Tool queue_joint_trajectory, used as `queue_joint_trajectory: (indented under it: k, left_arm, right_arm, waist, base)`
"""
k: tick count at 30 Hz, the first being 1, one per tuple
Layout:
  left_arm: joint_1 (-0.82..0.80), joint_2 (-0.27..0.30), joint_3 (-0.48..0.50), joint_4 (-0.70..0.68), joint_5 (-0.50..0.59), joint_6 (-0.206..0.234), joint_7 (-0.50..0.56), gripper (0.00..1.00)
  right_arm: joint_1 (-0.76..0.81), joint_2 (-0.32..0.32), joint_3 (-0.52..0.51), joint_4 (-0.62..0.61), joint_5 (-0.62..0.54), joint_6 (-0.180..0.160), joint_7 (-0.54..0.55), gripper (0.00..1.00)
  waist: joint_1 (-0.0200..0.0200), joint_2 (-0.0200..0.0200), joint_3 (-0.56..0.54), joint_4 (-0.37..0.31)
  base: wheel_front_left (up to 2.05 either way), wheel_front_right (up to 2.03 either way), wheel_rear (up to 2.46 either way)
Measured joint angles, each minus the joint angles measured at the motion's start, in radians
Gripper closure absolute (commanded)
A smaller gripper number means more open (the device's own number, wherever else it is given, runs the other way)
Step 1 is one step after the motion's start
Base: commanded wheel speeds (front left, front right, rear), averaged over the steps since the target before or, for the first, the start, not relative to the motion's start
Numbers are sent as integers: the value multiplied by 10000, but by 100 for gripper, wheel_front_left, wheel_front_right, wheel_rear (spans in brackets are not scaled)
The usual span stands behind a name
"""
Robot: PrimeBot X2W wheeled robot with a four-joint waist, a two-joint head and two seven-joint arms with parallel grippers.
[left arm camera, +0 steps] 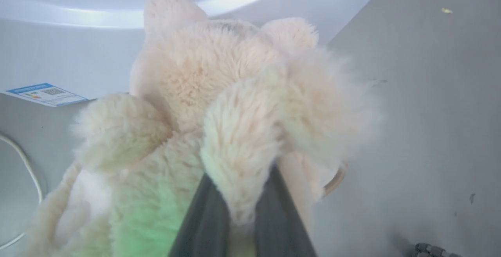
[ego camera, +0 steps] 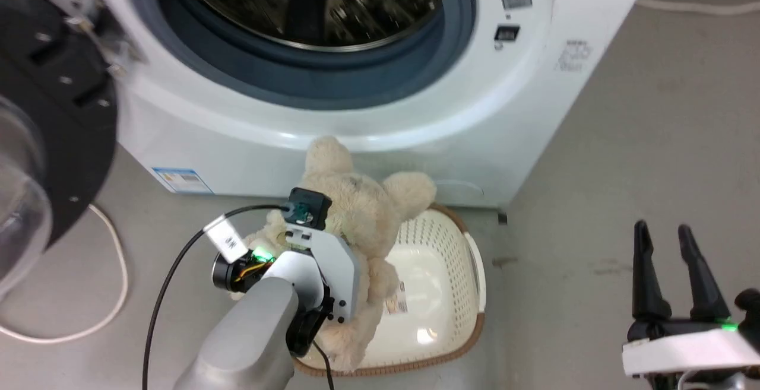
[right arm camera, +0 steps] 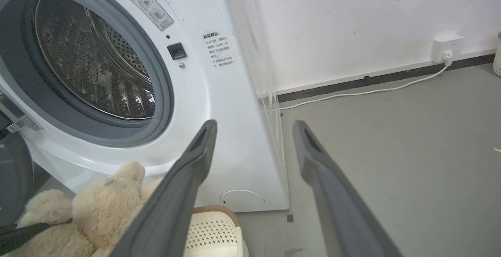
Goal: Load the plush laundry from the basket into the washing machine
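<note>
The left gripper [left arm camera: 240,177] pinches only one fluffy limb of the plush laundry [ego camera: 356,200], which hangs over the basket [ego camera: 442,241] below the mouth of the washing machine [ego camera: 427,135], so it could slip free on the lift. The right gripper [ego camera: 671,247] stands spread, empty; the basket otherwise shows bare floor, and the blurred drum [ego camera: 309,4] looks empty.
</note>
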Motion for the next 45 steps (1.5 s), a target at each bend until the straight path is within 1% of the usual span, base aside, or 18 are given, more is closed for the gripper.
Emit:
queue_joint_trajectory:
  k: [5, 10, 14, 20, 25, 30, 39, 45]
  left_arm:
    - [431, -38, 391, -616, -332, 159, -805, 100]
    - [715, -56, 688, -1317, -483, 414, -1515, 100]
    - [786, -36, 826, -1893, -447, 616, -2034, 100]
    - [777, 33, 961, -2395, -349, 859, -2508, 100]
    - [413, 148, 1066, -2481, -198, 974, -2686, 100]
    - [-273, 320, 1429, -2370, -198, 1108, -2993, 100]
    - [-1945, 472, 1858, -1768, -96, 1101, -3693, 100]
    - [-3312, 554, 2056, -1175, -33, 988, -3948, 100]
  right_arm:
    - [330, 0, -8, 107, 4, 0, 0, 0]
    - [530, 0, -23, 150, 6, 0, 0, 0]
    - [593, 0, -29, 151, 10, 0, 0, 0]
    - [666, 0, -19, 144, 21, 0, 0, 0]
    - [660, 0, 25, 67, 21, 0, 0, 0]
    - [598, 0, 90, -67, 19, 0, 6, 0]
    - [12, 0, 157, -399, -63, 0, 96, 0]
    - [-296, 0, 165, -606, -153, 0, 121, 0]
  waist:
    - [-1, 0, -622, 201]
    - [0, 0, -1050, 327]
    - [2, 0, -1190, 346]
    - [2, 0, -1151, 200]
    - [2, 0, -884, 39]
    - [3, 0, -442, -115]
    - [4, 0, 701, -347]
    - [4, 0, 1601, -512]
  base:
    - [0, 0, 0]
    - [0, 0, 0]
    - [0, 0, 0]
    - [0, 0, 0]
    - [0, 0, 0]
    - [0, 0, 0]
    - [0, 0, 0]
    - [0, 0, 0]
